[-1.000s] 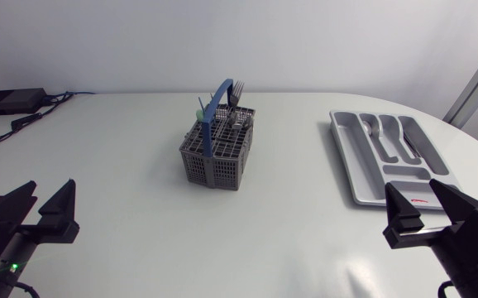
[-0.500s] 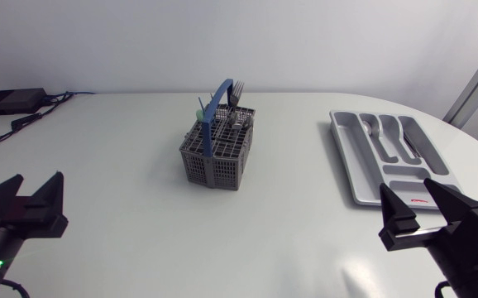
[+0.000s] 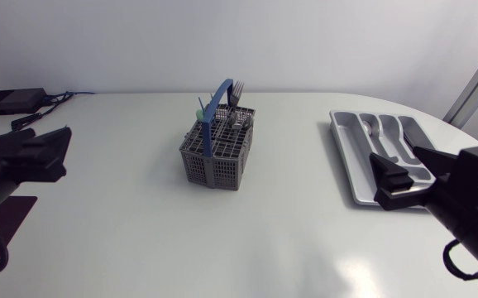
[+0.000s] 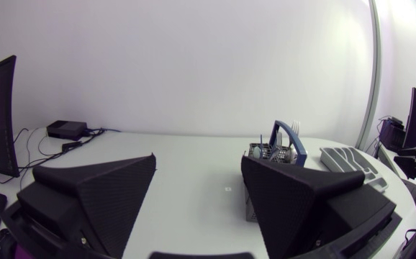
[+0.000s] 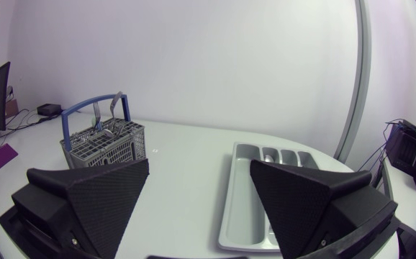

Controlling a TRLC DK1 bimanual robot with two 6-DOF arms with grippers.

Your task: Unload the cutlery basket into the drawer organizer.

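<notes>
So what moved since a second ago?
Both arms swung farther in over the table: the left gripper along its left side, the right gripper toward the drawer organizer. Neither took hold of anything. The cutlery basket and organizer stayed put.

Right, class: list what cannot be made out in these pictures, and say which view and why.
1. Number of pieces in the cutlery basket: head view, too small, partly behind its blue handle.
2. Basket's lower half: left wrist view, behind the left gripper.
3. Near end of the drawer organizer: head view, under the right gripper.
</notes>
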